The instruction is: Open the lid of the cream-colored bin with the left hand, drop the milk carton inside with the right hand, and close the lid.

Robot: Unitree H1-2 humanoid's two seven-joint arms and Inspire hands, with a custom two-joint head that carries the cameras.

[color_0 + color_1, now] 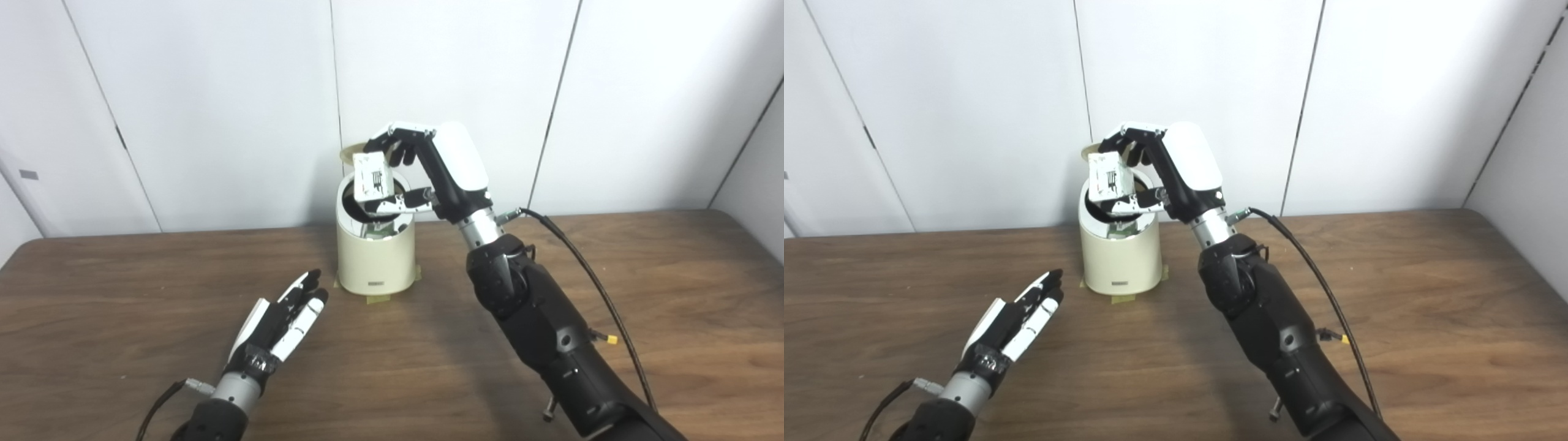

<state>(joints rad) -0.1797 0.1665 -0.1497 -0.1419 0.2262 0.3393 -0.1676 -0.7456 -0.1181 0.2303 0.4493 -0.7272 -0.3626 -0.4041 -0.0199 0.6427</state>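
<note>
White wall panels back the brown worktop (122, 294). I see my right hand (429, 162) pinching the milk carton (371, 176) just above the open mouth of the bin (375, 260), lid (352, 149) tipped back. Left hand (282, 321) rests spread, well apart.

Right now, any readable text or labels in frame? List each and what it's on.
None legible.
Milk carton: dark print on its white face, too blurred to read.
Bin: small label near its base, too small to read.
</note>
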